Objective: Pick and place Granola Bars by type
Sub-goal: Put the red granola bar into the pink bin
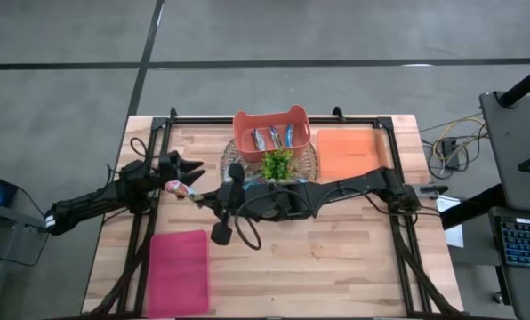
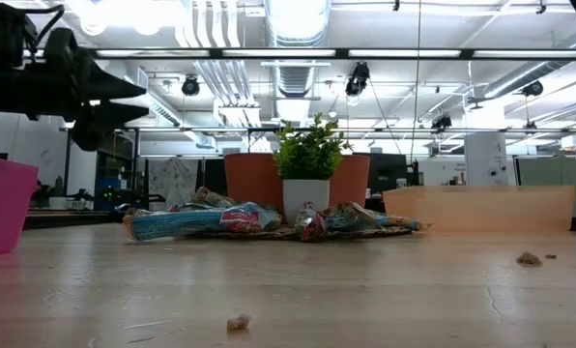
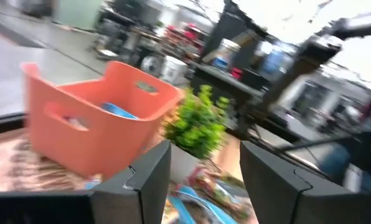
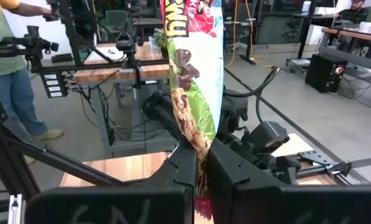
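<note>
Right wrist view is showing my right gripper point(image 4: 200, 163) pinching a glossy, crinkled granola bar point(image 4: 197, 87) in a green, white and red wrapper printed with oat clusters; my fingers are closing flat against the foil and the bar is standing upright out of them. From above, my right arm is stretching leftward across the middle of the table, its gripper point(image 1: 192, 193) meeting the left gripper point(image 1: 187, 169) just left of centre, with the bar point(image 1: 180, 188) lying between the two. My left fingers point(image 3: 147, 177) are standing partly apart with nothing between them, and the arm is reaching in from the left edge.

Behind them, an orange plastic bin point(image 1: 273, 130) with cut-out handles is holding several blue-wrapped bars point(image 1: 277, 137). More shiny bars point(image 2: 203, 219) are lying heaped on a woven mat point(image 1: 232, 156) around a small leafy potted plant point(image 1: 277, 164). A flat orange tray point(image 1: 347, 152) is sitting to the right, a pink one point(image 1: 178, 270) near left. I am working on a pale wooden butcher-block table point(image 1: 336, 258), scattered with crumbs point(image 2: 238, 322). A person point(image 4: 10, 68) is standing in the workshop beyond.
</note>
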Robot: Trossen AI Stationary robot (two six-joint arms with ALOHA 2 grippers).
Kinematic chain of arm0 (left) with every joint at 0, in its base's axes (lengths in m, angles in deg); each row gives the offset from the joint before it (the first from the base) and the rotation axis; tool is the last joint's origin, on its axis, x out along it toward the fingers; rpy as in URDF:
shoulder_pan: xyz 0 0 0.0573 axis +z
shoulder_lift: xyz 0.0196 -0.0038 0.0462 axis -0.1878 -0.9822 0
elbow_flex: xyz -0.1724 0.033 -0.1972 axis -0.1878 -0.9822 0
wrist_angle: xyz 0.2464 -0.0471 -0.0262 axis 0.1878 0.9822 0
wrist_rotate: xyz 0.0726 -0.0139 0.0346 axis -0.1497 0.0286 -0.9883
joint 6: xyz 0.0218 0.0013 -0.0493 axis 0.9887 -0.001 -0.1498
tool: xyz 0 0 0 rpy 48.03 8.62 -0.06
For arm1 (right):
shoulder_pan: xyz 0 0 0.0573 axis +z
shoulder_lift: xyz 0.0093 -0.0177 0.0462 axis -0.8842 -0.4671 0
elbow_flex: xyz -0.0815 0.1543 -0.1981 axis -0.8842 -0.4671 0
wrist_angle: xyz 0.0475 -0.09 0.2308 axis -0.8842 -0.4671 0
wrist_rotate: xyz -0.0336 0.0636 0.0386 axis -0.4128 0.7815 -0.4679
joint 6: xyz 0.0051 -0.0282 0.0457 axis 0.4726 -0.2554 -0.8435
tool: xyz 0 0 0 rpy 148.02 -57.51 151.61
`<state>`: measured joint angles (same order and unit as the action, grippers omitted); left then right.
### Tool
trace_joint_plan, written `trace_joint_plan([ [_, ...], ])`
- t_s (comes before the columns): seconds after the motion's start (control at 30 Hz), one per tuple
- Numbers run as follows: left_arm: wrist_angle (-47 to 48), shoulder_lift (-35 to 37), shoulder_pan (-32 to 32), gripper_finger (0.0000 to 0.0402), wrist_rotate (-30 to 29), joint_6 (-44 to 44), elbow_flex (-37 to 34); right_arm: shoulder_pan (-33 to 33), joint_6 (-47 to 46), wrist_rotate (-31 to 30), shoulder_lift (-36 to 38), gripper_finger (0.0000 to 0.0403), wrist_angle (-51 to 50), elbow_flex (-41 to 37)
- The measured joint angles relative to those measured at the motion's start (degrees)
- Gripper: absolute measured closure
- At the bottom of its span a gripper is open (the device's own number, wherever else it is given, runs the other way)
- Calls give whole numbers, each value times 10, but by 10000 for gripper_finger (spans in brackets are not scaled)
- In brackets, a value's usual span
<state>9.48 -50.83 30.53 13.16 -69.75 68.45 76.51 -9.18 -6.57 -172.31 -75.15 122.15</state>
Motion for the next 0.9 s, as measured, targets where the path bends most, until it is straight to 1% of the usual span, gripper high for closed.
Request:
trace_joint_plan([
  [0.1,-37,0,0,228,55,-5,1,0,2,0,1,394,0,0],
  [0.2,-35,-1,0,228,87,-10,21,0,3,0,1,394,0,0],
  [0.47,-40,-1,0,228,124,5,90,0,8,0,1,394,1,0],
  [0.63,-40,-1,0,228,145,10,120,0,10,0,3,394,1,0],
  [0.77,-40,-2,-1,226,169,-2,147,0,10,0,3,394,1,0],
  [0.9,-40,-19,-1,213,205,-23,181,-2,11,0,3,394,1,0],
])
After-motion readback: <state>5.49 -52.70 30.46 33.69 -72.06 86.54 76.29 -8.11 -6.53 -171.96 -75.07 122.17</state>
